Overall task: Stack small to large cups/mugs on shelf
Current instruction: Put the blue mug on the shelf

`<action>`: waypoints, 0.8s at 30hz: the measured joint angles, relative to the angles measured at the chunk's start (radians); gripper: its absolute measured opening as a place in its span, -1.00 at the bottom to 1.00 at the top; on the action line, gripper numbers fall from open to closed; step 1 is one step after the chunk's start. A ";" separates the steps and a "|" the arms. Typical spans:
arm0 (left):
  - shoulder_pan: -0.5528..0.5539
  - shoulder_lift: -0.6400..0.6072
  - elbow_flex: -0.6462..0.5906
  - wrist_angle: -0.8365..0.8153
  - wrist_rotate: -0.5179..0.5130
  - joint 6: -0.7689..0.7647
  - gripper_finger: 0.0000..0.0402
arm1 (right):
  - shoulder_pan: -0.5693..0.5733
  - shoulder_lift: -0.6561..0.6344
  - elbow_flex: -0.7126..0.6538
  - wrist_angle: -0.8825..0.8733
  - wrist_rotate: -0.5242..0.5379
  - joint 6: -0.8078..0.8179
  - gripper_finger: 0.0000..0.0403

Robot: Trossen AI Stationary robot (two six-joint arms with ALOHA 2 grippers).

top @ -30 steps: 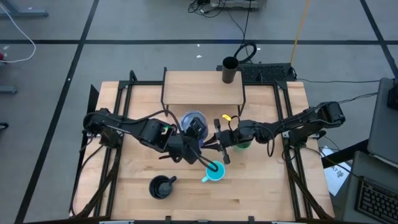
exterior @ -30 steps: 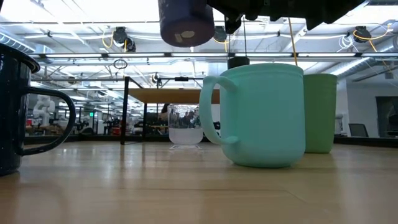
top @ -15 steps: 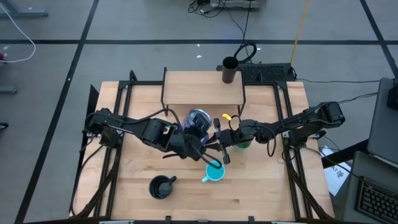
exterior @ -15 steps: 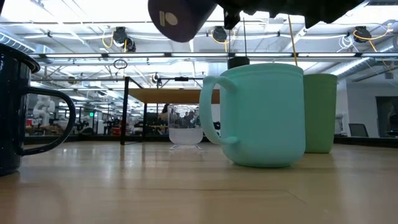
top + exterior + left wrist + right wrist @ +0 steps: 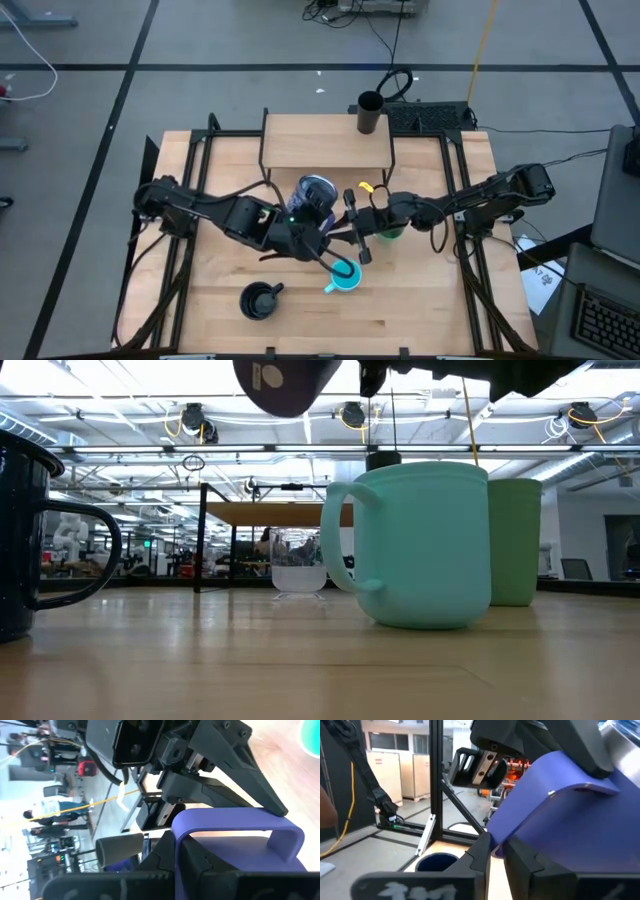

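The blue-purple mug (image 5: 313, 195) with its silvery top hangs tilted above the table's middle, its base (image 5: 285, 375) turned toward the near edge. My left gripper (image 5: 322, 232) and my right gripper (image 5: 345, 228) meet at its handle, each shut on it. The cyan mug (image 5: 343, 275) stands on the table just near of them. The green cup (image 5: 390, 230) stands under the right arm. A dark handled mug (image 5: 258, 300) stands near left, and a small clear glass (image 5: 297, 565) stands before the shelf (image 5: 325, 140). The black tumbler (image 5: 370, 112) stands on the shelf's far right corner. My left gripper pinches the mug's purple handle (image 5: 179, 832) between its two fingers, coming from the table's left and slanting down. The mug hangs clear of the table, tilted. My right gripper has the handle's edge (image 5: 520, 820) between its two fingers (image 5: 480, 852), reaching in about level from the table's right.
The shelf's top is bare wood left of the tumbler. Bare tabletop lies at the near right (image 5: 430, 310) and far left (image 5: 220, 160). Cables and a dark box (image 5: 430, 115) lie behind the shelf.
The blue-purple mug has tipped, its base swinging up toward the near edge, and it now hangs a little higher above the cyan mug. Both arms have stayed almost in place, turning at the wrist with the mug.
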 joint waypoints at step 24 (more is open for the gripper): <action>-0.016 0.002 -0.002 0.156 -0.135 0.086 -0.97 | -0.003 -0.002 0.001 0.078 -0.099 0.091 -0.63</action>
